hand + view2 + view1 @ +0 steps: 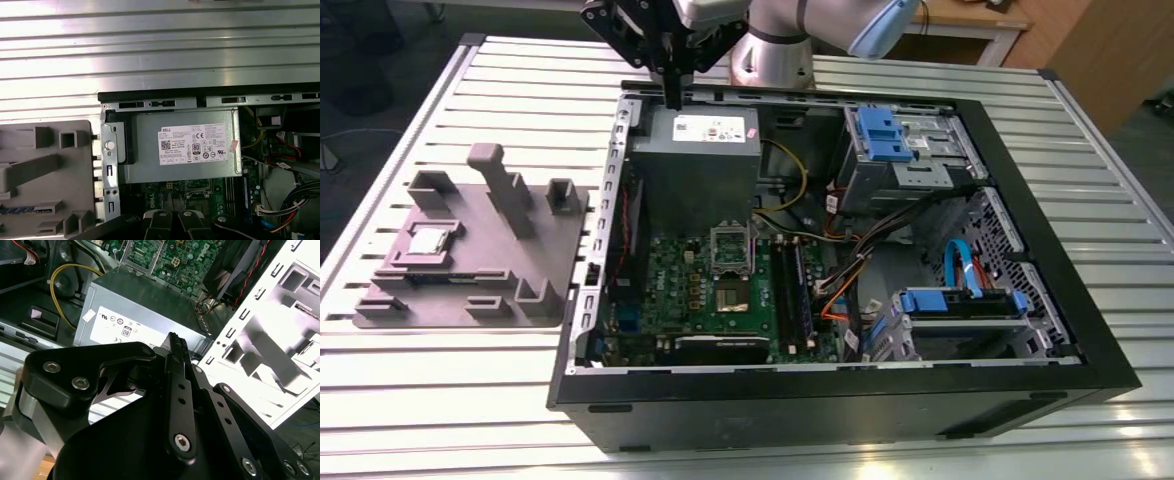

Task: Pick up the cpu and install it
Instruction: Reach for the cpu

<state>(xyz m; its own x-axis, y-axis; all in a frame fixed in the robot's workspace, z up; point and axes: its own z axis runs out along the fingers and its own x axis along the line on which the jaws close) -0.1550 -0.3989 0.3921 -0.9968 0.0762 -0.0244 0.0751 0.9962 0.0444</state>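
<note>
We see the jaws pressed together, empty, over the power supply [696, 150] inside the open computer case [854, 410], while the cpu [430, 241] lies well apart on the grey plate [554, 255] on the surface [454, 400].

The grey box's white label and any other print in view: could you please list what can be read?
The white label on the grey box: "DELL" and "80"; the rest is rows of fine print and symbols, too small to read reliably.
The sticker at its edge: unreadable.
The motherboard: markings too small to read.

Cpu [427, 241] on plate [555, 243], exterior view's left of case [827, 405].
</note>
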